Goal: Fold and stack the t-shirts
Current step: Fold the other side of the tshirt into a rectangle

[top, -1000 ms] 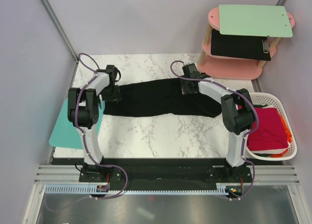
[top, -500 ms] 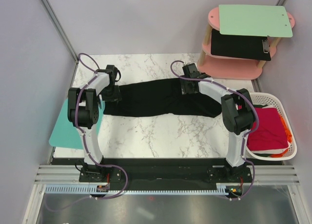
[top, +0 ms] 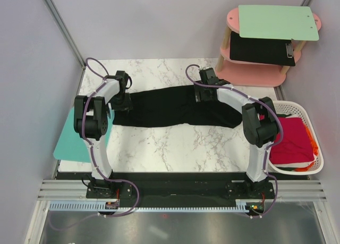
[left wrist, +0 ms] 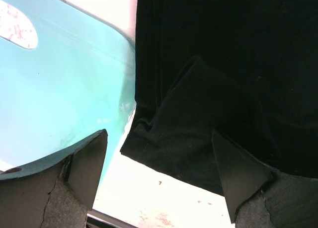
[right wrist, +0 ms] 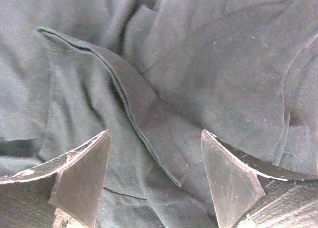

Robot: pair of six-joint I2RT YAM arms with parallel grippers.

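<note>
The black shirt [top: 175, 110] lies stretched in a long band across the far half of the marble bench [top: 159, 145], rumpled toward its right end.

The left claw [top: 123, 100] hangs over the shirt's left end with its fingers spread wide and nothing between them. It is released. From the wrist you see a doubled-over corner of the cloth under the gap, lying right at the edge of the teal board [left wrist: 59, 89] that juts off the bench's left side.

The right claw [top: 202, 94] is low over the other end, also spread. A raised ridge of hem runs between its two fingers in the wrist view, but neither finger pinches it, so it grasps nothing.

Off to the right a white basket [top: 319, 167] holds the red shirt [top: 292, 140], folded, with a bit of orange fabric [top: 314, 148] showing at its outer side. It sits well apart from the black one.

At the far right corner stands a pink shelf [top: 249, 74] with a pale green board [top: 276, 22] on top and a black clipboard [top: 260, 48] below it.
</note>
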